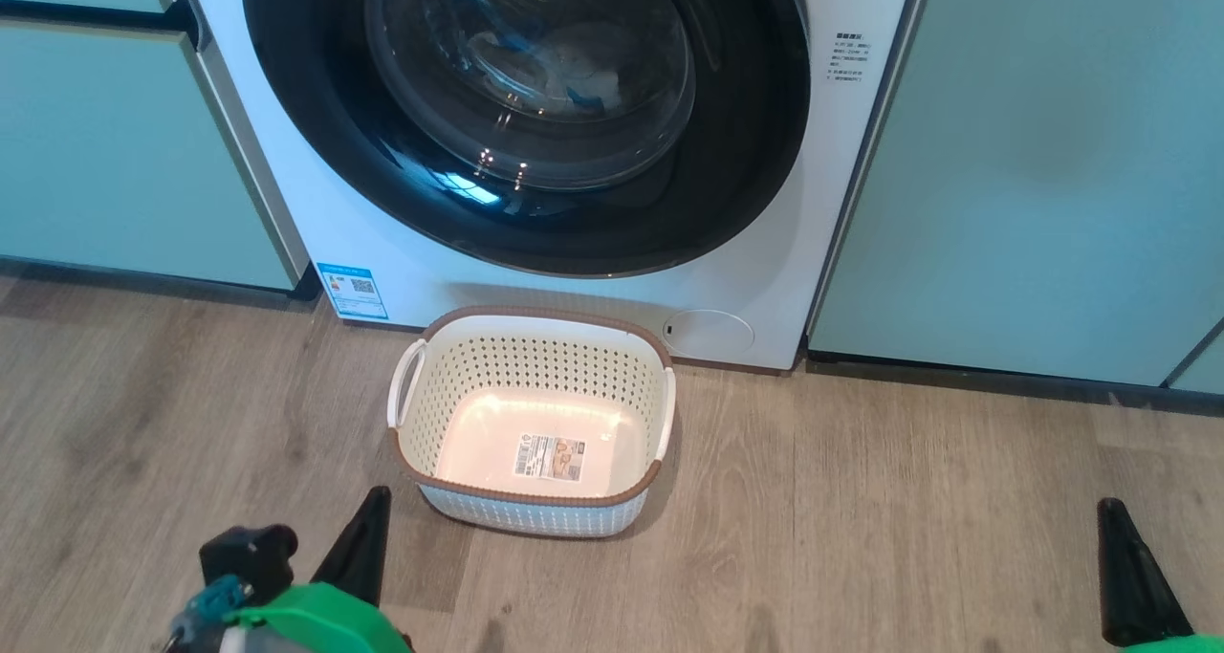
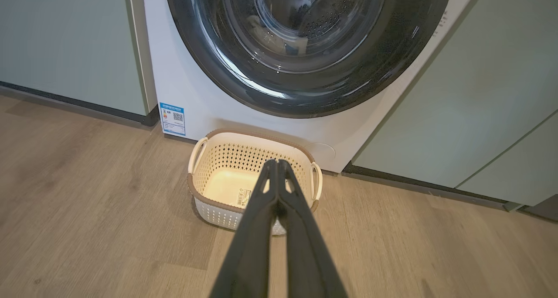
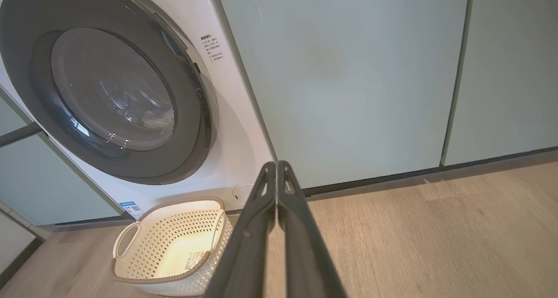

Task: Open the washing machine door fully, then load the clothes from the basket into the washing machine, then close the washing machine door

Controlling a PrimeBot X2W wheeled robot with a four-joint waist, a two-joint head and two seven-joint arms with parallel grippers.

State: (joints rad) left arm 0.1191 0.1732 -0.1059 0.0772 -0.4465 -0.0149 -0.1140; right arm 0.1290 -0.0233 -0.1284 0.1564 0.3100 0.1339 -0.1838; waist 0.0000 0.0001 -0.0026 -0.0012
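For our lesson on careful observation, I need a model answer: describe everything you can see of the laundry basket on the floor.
The basket is a small rectangular tub of cream-white plastic with rounded corners, perforated sides and a brown rim. A white loop handle sits at each short end. It is empty apart from a printed label on its smooth bottom. It stands upright on the wooden floor, close in front of the washing machine; whether the two touch cannot be told.
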